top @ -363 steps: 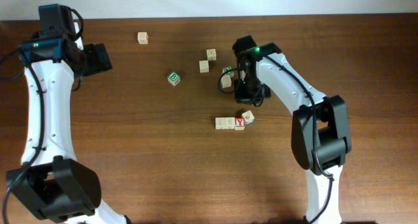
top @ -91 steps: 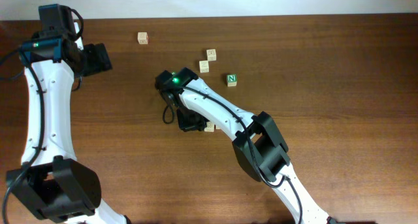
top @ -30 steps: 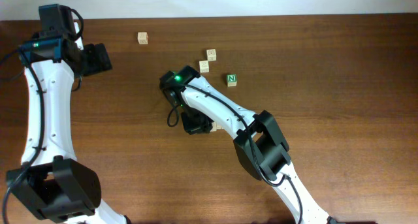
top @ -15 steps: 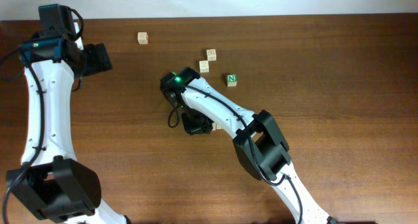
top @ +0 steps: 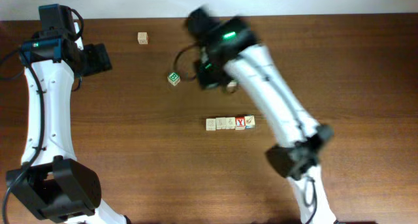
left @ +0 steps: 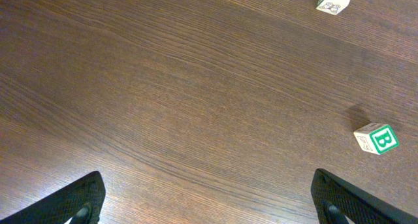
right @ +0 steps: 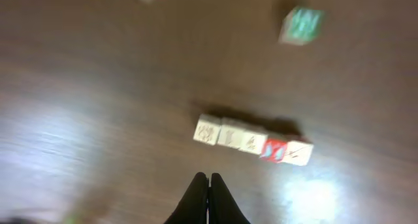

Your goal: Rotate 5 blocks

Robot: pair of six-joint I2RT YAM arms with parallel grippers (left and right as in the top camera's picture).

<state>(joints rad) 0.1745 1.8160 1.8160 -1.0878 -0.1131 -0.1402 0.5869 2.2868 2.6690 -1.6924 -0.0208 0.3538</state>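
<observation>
Overhead: the five blocks (top: 229,123) sit edge to edge in one tight row near the middle of the dark, wood-grained desk (top: 366,67). The row's long axis runs left to right along the grain. The red Y block (top: 240,123) is fourth from the left, and the end cube beside it sits slightly askew. The right arm (top: 261,74) is blurred.

Left wrist: the left hand (left: 209,208) is spread wide and empty over bare desk. A green B cube (left: 377,138) stands off to the right.

Right wrist: the right hand (right: 208,196) is pinched shut on nothing, its tips pointing toward the blurred row of pale wooden cubes, well short of it.
</observation>
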